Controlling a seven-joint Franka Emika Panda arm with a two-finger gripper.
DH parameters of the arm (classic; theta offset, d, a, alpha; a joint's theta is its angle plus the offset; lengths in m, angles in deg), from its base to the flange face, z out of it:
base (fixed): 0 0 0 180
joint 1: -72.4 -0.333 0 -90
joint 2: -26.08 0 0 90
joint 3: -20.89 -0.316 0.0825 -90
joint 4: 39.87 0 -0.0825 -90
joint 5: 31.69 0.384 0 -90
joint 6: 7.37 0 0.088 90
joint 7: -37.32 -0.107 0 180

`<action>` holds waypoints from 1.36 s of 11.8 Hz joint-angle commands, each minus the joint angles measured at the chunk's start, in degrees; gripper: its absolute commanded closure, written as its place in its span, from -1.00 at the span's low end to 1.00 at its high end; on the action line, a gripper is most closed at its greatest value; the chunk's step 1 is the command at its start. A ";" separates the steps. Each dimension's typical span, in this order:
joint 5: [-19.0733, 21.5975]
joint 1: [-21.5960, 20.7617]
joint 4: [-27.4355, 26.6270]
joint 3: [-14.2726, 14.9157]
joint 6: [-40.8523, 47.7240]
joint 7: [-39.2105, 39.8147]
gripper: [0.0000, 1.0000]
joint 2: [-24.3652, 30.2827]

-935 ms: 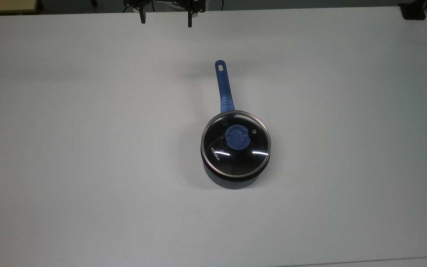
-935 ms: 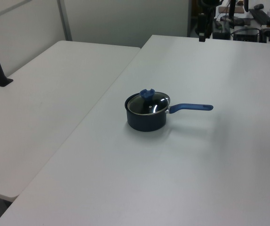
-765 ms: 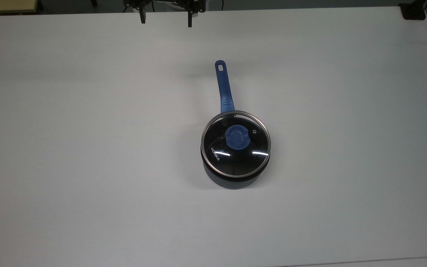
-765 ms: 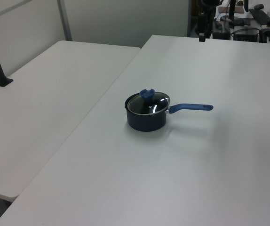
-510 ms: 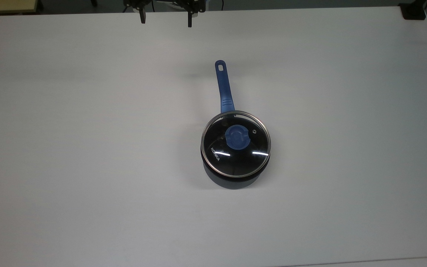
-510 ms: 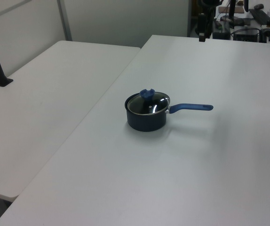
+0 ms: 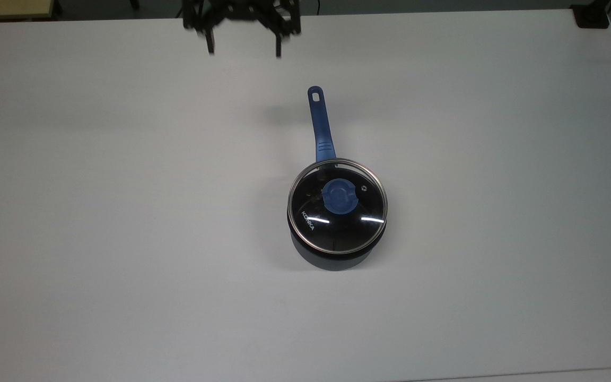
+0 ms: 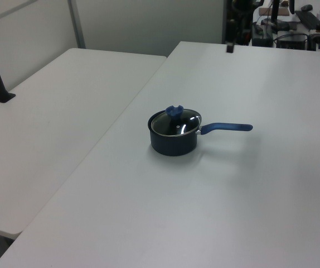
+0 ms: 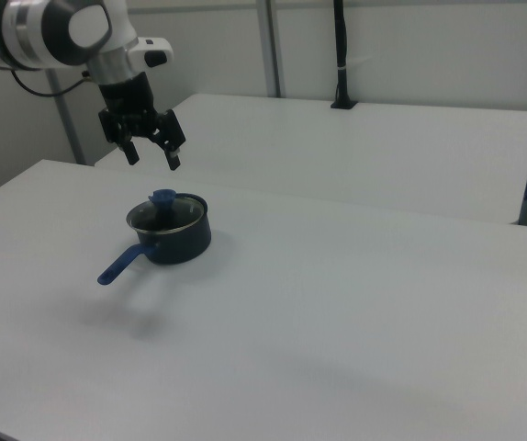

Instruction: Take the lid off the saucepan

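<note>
Near the middle of the white table (image 7: 125, 212), in the top view, the saucepan (image 7: 332, 257) sits with the lid (image 7: 337, 206) closed on it, its handle toward the top edge; the gripper (image 7: 243, 52) hangs there, fingers spread and empty. From the left view, the saucepan's handle points right. From the right view, the gripper is in the air above the pan.

The lid (image 7: 337, 207) sits on the saucepan (image 7: 320, 125), mid-table (image 7: 125, 212).
</note>
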 commanded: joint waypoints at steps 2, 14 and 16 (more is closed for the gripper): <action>0.12 -4.72 2.57 0.00 -9.21 0.29 -1.00 -8.61; -3.49 -10.09 4.15 0.00 -28.57 -9.12 -1.00 -22.52; -3.58 -10.09 4.24 0.08 -28.66 -8.59 -0.77 -23.40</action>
